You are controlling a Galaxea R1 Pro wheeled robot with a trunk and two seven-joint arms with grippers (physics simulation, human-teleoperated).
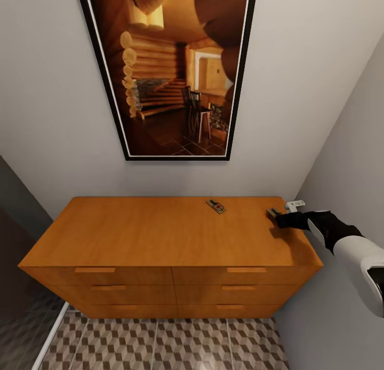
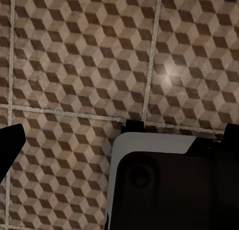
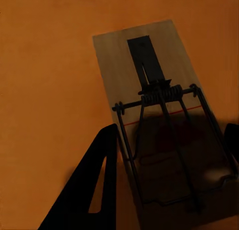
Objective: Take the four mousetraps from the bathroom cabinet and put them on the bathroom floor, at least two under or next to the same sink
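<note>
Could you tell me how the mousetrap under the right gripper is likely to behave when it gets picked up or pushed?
The mousetrap is a flat wooden slab, so probably stiff and light. Lying flat on the smooth cabinet top, it may slide rather than tip if nudged. With the right gripper straddling its thin edges, grip could be shallow.

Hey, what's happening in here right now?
A robot faces the cabinet. Its right tool is down at the top's far right corner with its fingers either side of a mousetrap; whether it grips yet is unclear. Another mousetrap lies further left on top. The left wrist camera looks down at the bathroom floor.
</note>
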